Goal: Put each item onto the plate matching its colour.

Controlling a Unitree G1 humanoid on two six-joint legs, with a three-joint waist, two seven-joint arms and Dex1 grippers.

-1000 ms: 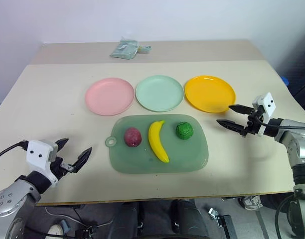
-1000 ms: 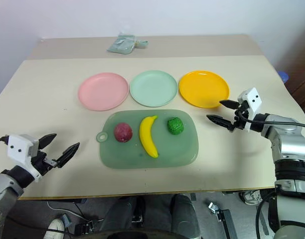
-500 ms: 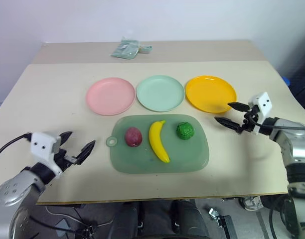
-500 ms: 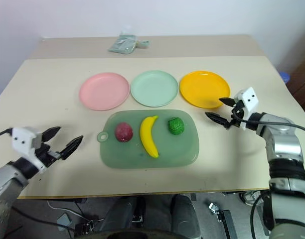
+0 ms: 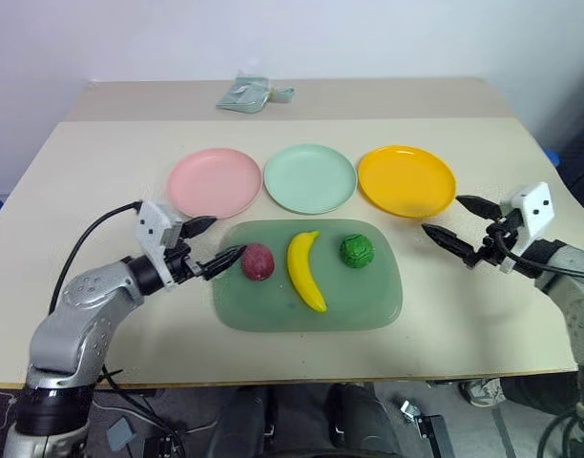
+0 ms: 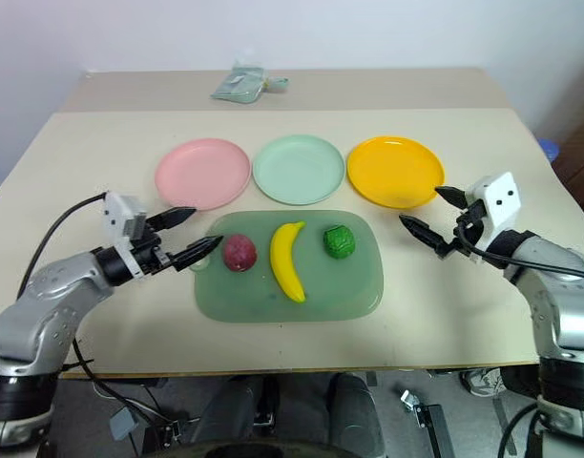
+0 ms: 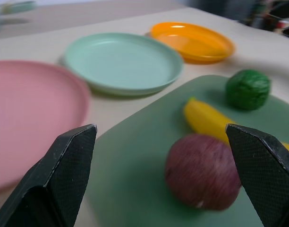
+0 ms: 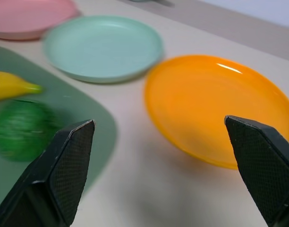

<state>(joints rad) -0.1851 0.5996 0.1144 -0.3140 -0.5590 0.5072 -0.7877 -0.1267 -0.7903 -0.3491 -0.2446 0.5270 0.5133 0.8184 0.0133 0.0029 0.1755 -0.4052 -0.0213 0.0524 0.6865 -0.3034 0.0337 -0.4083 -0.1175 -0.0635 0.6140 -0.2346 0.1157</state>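
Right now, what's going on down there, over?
Left tool open, at the maroon fruit on the green board. Right tool open, empty, beside the orange plate. All three plates bare. Nothing in the way.

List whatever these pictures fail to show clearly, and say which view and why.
- Pale green pouch at the table's far edge, head views: too small to tell its contents or any print.
- Dark green ball, right wrist view: blurred, so its bumps are lost.
- Banana, right wrist view: cut off by the picture's edge.
- Maroon fruit, left wrist view: its underside against the green board is hidden by the fruit itself.
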